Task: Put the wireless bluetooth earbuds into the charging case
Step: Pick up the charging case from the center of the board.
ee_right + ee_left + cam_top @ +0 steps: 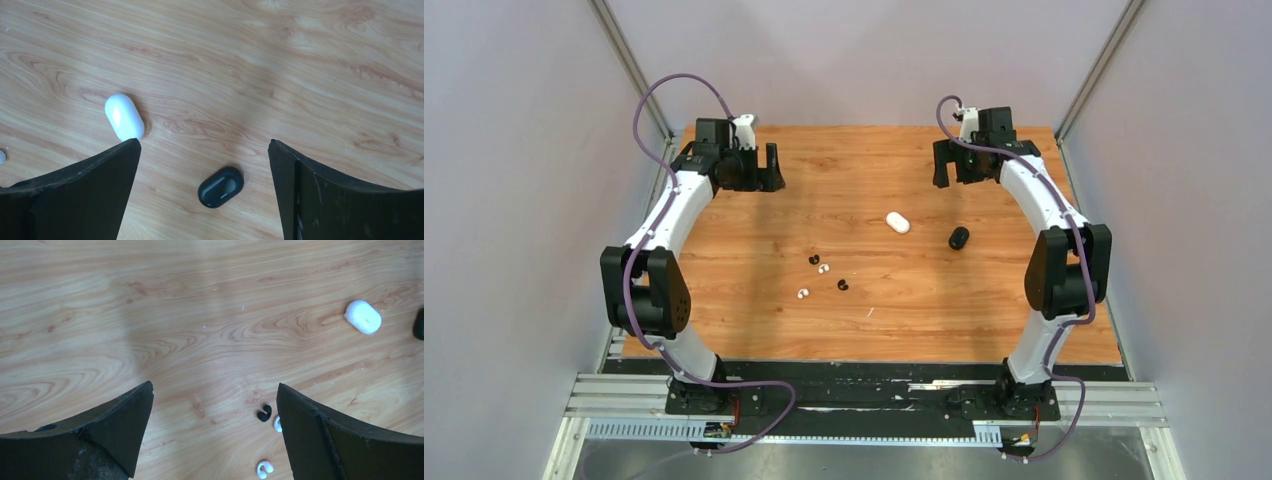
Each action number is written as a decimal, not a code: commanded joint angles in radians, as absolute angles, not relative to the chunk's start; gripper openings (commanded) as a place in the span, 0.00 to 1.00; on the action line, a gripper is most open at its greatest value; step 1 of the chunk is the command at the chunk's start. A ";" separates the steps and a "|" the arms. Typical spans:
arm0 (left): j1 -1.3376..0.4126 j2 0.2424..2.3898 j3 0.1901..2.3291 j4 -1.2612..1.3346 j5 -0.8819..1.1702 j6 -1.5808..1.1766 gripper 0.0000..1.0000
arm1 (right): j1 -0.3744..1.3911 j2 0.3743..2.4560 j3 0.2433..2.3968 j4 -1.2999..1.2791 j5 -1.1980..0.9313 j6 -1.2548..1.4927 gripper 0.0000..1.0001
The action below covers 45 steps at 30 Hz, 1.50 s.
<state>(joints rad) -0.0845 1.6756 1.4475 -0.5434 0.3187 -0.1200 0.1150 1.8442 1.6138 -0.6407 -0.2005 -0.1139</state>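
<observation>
Earbuds (824,268) are scattered loose in the middle of the table (754,330), apart from the white case (897,222) and black case (959,238); none is seated yet. The left gripper (764,165) and right gripper (946,160) are held wide and empty at the far side, presumably so the pieces are left unobstructed.

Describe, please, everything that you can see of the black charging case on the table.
The black charging case is a small pill-shaped shell that looks like smooth dark plastic with a faint sheen. On its upper face an oval outline shows; whether this is a shut lid or an open hollow, I cannot tell. It lies flat on the wooden table, diagonal in the right wrist view, right of the white case and apart from it. Only the table touches it.
</observation>
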 commanded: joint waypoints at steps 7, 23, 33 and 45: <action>-0.080 1.663 1.463 -0.503 0.320 -0.148 1.00 | 0.216 2.003 1.838 -0.647 -0.340 -0.198 0.98; -0.080 1.616 1.454 -0.456 0.200 -0.187 1.00 | 0.392 2.192 1.912 -0.617 -0.181 -0.162 0.68; -0.080 1.636 1.455 -0.449 0.216 -0.216 1.00 | 0.398 2.154 1.782 -0.603 -0.106 -0.162 0.58; -0.080 1.635 1.447 -0.452 0.223 -0.229 1.00 | 0.410 2.121 1.703 -0.615 -0.108 -0.135 0.53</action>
